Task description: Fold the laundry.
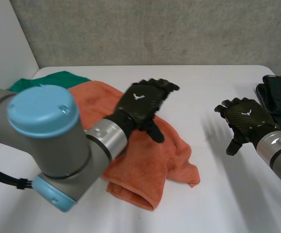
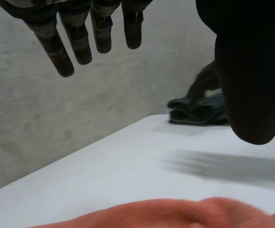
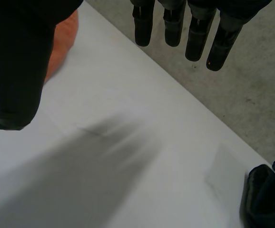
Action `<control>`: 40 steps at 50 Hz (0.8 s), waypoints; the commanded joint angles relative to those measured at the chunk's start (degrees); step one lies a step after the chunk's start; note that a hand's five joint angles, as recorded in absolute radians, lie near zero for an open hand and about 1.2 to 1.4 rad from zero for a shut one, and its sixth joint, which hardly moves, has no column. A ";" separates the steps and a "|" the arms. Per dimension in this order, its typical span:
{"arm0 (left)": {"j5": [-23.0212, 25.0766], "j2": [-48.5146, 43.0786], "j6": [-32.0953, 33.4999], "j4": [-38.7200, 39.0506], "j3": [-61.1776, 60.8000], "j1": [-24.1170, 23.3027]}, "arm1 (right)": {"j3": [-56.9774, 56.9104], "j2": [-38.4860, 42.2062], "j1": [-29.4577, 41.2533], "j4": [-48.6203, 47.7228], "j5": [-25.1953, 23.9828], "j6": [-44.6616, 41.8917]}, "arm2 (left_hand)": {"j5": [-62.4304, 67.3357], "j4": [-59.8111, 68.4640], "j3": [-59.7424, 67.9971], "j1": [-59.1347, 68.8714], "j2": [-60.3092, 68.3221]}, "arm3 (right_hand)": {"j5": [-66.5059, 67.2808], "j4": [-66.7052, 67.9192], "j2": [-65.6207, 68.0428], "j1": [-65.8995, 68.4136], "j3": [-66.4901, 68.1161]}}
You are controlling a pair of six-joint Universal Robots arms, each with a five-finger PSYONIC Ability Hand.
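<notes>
Hovering with left hand (image 1: 143, 104) over the towel (image 1: 145, 165) crumpled on the surface (image 1: 218, 194) — fingers straight, empty; right hand (image 1: 245, 116) loose too, above bare surface. Seems soft, limp, light — better to pinch a corner, not the bunched middle.

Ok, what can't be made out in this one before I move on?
Head view: the green cloth is mostly hidden behind the left arm and the orange towel, so its shape is unclear.
Head view: the dark folded clothes are cut off by the picture's edge, so the piece count is unclear.
Head view: the left hand covers part of the towel, and contact cannot be told.
</notes>
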 commanded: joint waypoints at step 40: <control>0.90 8.19 15.55 1.41 -14.93 31.16 | -8.84 18.63 33.50 -2.38 10.45 15.32 | -1.20 -1.04 -1.59 -0.86 -1.09 | 26.59 26.43 27.17 28.44 27.62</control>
